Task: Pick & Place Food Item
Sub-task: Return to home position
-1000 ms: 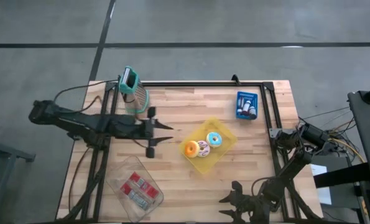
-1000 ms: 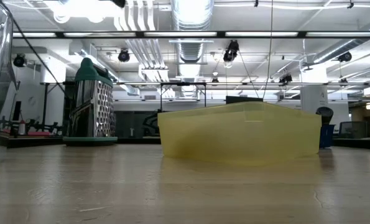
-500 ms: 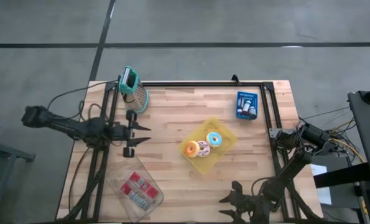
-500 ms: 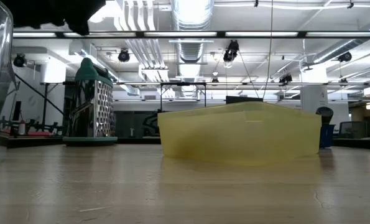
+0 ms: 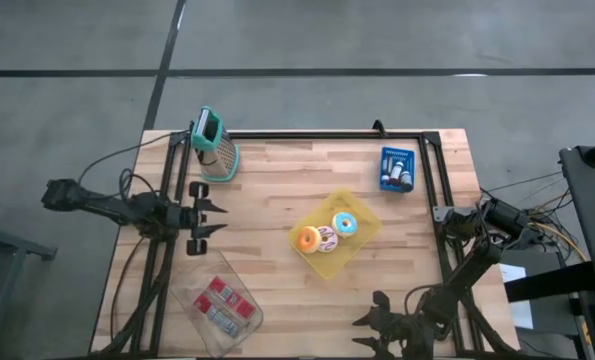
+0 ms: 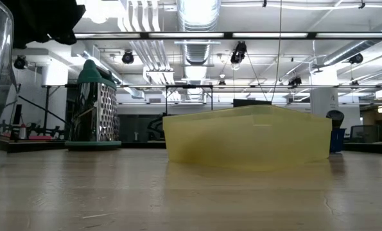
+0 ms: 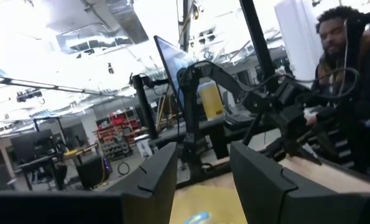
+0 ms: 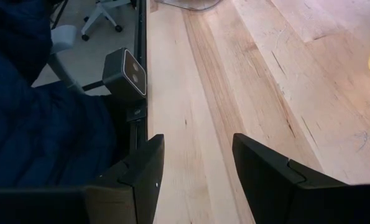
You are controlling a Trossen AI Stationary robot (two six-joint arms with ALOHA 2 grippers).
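Left pincer (image 5: 220,218): fingers spread, nothing held. Grater (image 5: 215,146) close off one finger, so I judge it best to draw straight back, level, no swing. Well ahead: yellow bin (image 5: 367,212) holding the donuts (image 5: 325,238). Right pincer (image 5: 369,320) parked far across, fingers apart.

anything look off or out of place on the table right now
Nothing spilled or damaged. The yellow bin sits askew on the table, three donuts inside it; the grater stands upright.
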